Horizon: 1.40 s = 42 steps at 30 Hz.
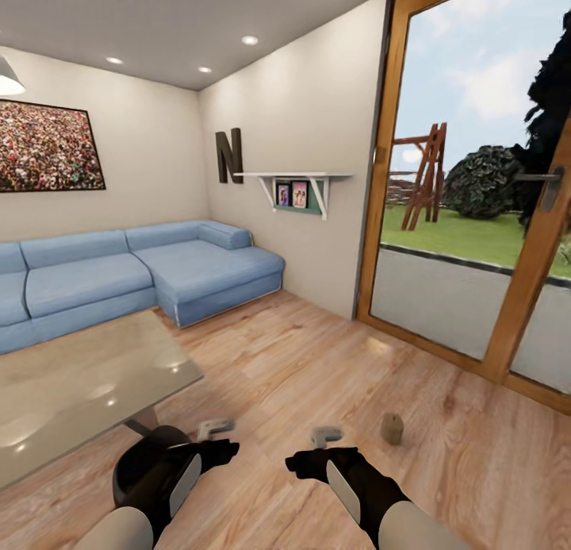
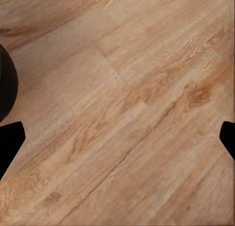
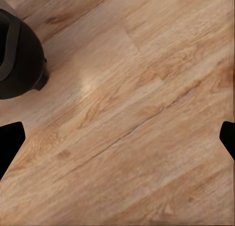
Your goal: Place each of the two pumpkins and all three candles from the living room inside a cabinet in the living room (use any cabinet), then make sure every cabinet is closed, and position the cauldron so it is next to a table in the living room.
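Here, at near left, the black cauldron sits on the wood floor just beside the glass table — the left gripper to the right of it, fingers spread. The right gripper is spread too — a small brown candle stands just right.
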### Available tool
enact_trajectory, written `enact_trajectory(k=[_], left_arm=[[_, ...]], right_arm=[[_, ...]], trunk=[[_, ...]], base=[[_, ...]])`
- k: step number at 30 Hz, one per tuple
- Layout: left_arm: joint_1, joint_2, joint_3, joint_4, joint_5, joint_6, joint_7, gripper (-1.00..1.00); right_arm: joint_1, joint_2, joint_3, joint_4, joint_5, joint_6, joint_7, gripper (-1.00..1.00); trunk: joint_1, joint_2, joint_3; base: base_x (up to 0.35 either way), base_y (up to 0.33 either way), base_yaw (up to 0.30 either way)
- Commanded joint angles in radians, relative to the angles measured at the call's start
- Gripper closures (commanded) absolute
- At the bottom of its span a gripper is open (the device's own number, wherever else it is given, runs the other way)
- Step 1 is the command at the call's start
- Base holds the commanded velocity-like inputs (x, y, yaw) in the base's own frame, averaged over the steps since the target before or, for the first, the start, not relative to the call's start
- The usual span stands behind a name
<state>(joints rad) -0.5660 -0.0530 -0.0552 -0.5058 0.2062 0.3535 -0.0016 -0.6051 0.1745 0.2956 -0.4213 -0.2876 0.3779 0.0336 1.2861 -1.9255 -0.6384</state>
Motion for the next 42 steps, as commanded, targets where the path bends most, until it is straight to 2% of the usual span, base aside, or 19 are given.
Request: enact_trajectory(k=[1,12,17,24,42], left_arm=[[0.000,0.001,-0.003,-0.002,0.009,0.005,0.002,-1.00],[0.000,0.002,-0.003,-0.002,0.009,0.003,0.002,-1.00],[0.000,0.002,-0.005,-0.002,0.009,0.001,0.002,-1.00],[0.000,0.002,-0.007,-0.002,0.009,-0.002,0.002,-1.00],[0.000,0.003,-0.011,-0.002,0.009,-0.004,0.002,-1.00]], right_arm=[[-0.001,0.000,0.002,-0.001,-0.002,0.004,0.000,-1.00],[-0.001,0.000,-0.002,0.001,-0.005,0.005,0.000,-1.00],[-0.001,0.000,-0.006,0.001,-0.009,0.006,0.004,-1.00],[-0.001,0.000,-0.007,0.001,-0.009,0.006,0.079,-1.00],[-0.001,0.000,-0.009,0.001,-0.008,0.006,0.090,-1.00]], trunk=[[0.000,-0.001,0.000],[0.000,-0.001,0.009],[0.000,-0.001,0.010],[0.000,-0.001,0.002],[0.000,-0.001,-0.007]], base=[[-0.195,0.166,-0.250],[-0.259,0.181,-0.246],[-0.271,0.167,-0.065],[-0.271,0.166,-0.062],[-0.237,0.148,-0.245]])
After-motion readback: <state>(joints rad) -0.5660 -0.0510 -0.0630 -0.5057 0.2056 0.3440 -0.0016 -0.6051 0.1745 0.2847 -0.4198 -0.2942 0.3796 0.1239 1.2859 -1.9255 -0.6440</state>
